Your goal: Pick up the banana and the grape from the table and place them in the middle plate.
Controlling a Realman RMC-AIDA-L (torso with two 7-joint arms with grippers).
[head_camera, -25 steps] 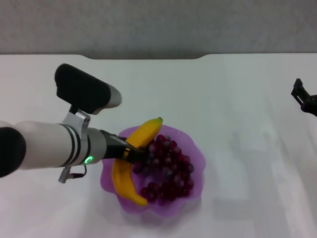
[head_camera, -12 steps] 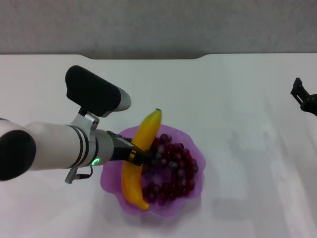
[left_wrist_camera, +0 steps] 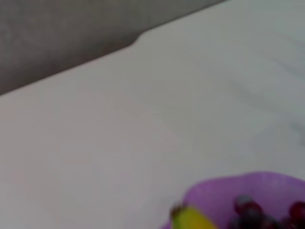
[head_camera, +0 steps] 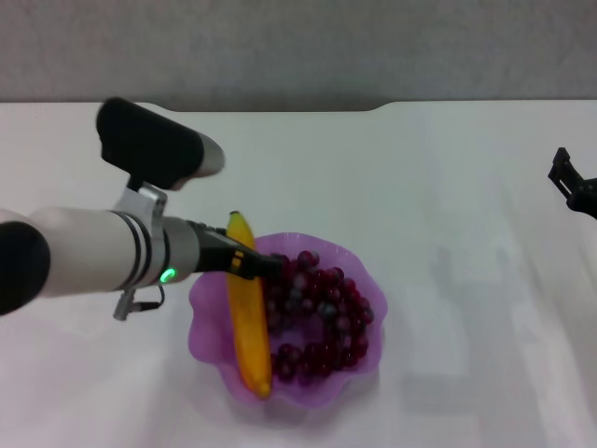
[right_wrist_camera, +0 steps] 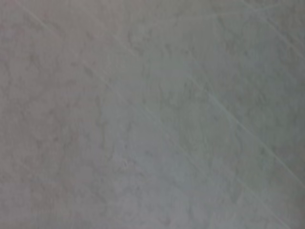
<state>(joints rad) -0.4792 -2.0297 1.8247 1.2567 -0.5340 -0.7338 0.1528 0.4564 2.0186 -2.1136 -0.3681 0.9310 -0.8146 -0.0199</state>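
- Left claw [head_camera: 270,268] reaches in low over the far-left side of the purple plate [head_camera: 368,280], its tip against the banana [head_camera: 248,317] where the fruit meets the grapes [head_camera: 322,313]. Whether the fingers are clamped on the banana or parted from it, I cannot tell; they are dark and hidden among the grapes.
- Banana lies lengthwise along the plate's left side, its far tip jutting over the scalloped rim and its near end down inside. It touches the grapes on one flank, likely because the bunch fills the middle and right of the plate.
- Both fruits appear to rest in the plate, so the task looks close to done.
- Right claw [head_camera: 571,182] sits parked at the far right edge of the white table [head_camera: 420,168], well apart from the plate.
- Little stands in the way; the main risk, I judge, is the banana tipping over the rim when the arm pulls out.
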